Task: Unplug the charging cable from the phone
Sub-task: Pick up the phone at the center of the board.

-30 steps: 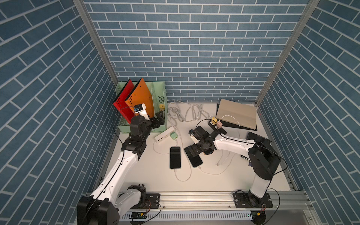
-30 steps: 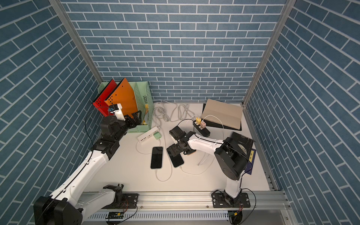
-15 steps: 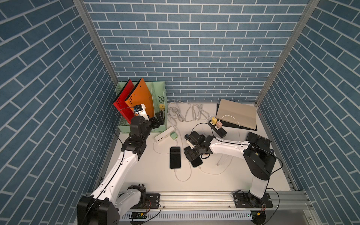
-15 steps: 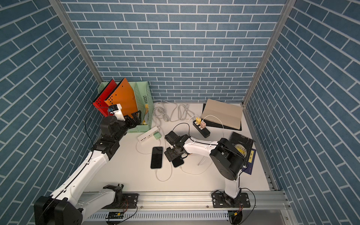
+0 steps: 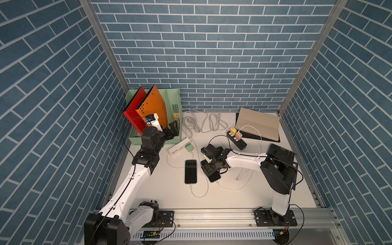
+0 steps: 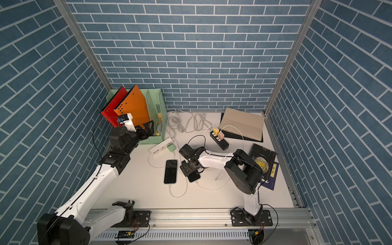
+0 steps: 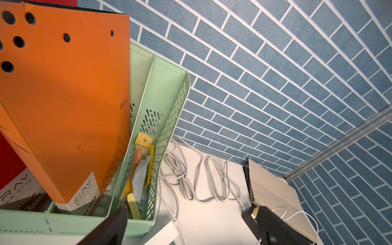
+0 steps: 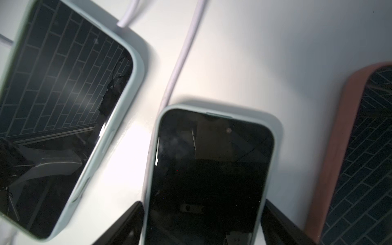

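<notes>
**Right gripper astride a phone, left gripper spread beside a rack**

On a white table (image 5: 254, 198), the right gripper (image 5: 209, 170) hangs low over a phone (image 8: 207, 180) near the middle. In both top views the gripper hides most of the phone, and only its near end shows. The right wrist view shows a black screen in a pale green case, with one dark finger (image 8: 125, 222) close against each long side. Whether the fingers squeeze the phone or only flank it cannot be told. That picture is blurred, and the phone's plug end is cut off at the frame edge.

In a top view a white cable (image 5: 233, 189) meets the phone's near end, but the plug is too small to make out. A second phone (image 5: 190, 171) lies just beside it, also cabled. A third phone (image 8: 373, 148), in a reddish case, shows only in the wrist view and is cropped.

The left gripper (image 5: 172, 131) hangs well apart from the phones, by a green rack (image 5: 175, 106). Its fingers are wide apart and hold nothing.
</notes>
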`<control>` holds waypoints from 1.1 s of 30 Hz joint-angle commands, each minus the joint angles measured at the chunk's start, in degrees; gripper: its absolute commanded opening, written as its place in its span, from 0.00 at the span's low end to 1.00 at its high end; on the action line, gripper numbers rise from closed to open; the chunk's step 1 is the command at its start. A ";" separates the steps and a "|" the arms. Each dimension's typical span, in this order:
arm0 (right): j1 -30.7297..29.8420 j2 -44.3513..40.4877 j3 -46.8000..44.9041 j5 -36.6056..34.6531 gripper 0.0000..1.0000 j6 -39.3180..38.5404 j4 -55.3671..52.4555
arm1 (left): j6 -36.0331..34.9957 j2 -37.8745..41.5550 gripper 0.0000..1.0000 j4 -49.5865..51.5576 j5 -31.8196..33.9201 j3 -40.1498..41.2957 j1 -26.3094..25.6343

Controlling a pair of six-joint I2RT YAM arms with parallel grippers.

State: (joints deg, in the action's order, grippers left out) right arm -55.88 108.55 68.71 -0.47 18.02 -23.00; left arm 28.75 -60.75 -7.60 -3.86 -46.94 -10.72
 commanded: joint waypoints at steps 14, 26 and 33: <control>-0.23 3.89 0.49 -6.71 0.84 3.09 -1.75 | 0.00 1.45 1.00 -0.58 0.78 1.32 0.83; -0.24 5.38 1.89 -8.27 0.71 3.15 -1.39 | 0.00 2.06 1.00 -0.32 0.72 1.52 1.14; 0.45 0.24 2.43 -7.30 0.39 2.55 1.64 | -0.95 2.32 1.00 -0.13 -0.80 1.32 1.14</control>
State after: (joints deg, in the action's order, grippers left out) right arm -56.23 110.93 70.94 -6.07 20.73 -22.02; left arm 28.71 -59.44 -7.55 -3.88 -46.13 -10.00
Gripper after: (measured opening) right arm 0.807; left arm 0.999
